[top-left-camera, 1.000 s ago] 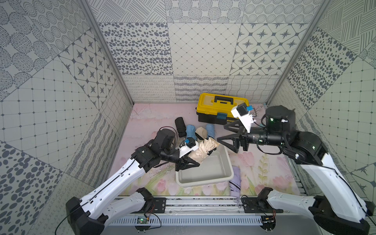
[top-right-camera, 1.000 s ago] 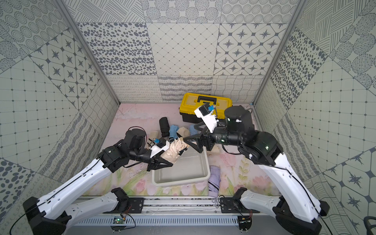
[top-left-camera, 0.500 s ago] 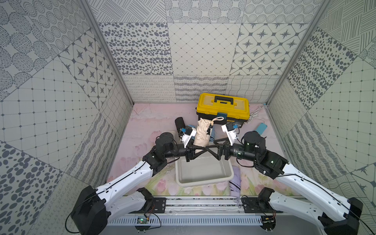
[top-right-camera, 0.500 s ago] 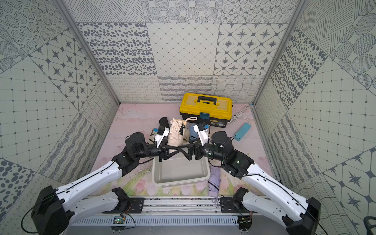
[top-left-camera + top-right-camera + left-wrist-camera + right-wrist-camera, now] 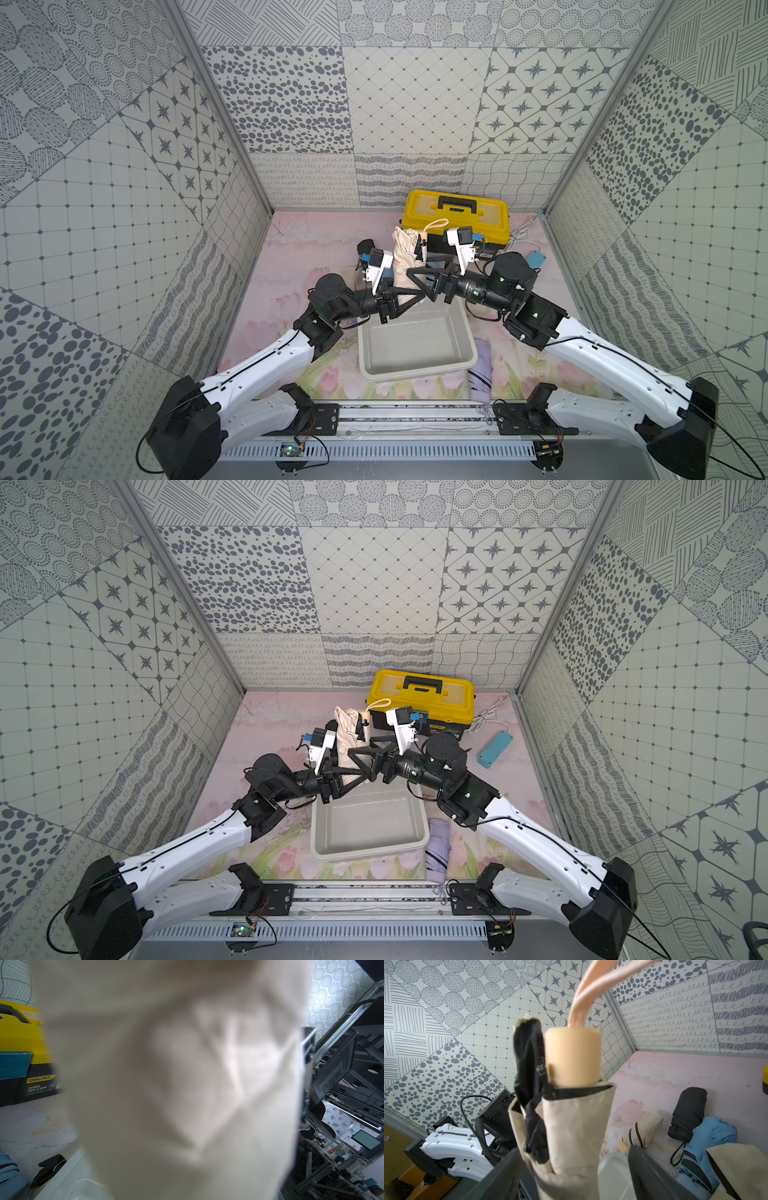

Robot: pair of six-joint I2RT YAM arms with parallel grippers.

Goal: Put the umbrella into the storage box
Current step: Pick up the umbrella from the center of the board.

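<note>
umbrella [image 5: 405, 253] upright in left tool [image 5: 413, 293], right tool [image 5: 574, 1163] astride

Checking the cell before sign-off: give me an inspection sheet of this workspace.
Surface: pink floral mat, scuffed.
Job's things: beige umbrella held upright by the far rim of the storage box, not inside; box empty.
Clutter: yellow toolbox, lilac umbrella beside the box, black umbrella, blue umbrella, second beige umbrella, teal power strip.
Hands: left hand shut on the beige umbrella's lower end; right hand open around it.
Cables: white cord by the toolbox.
Surroundings: patterned wall panels.
</note>
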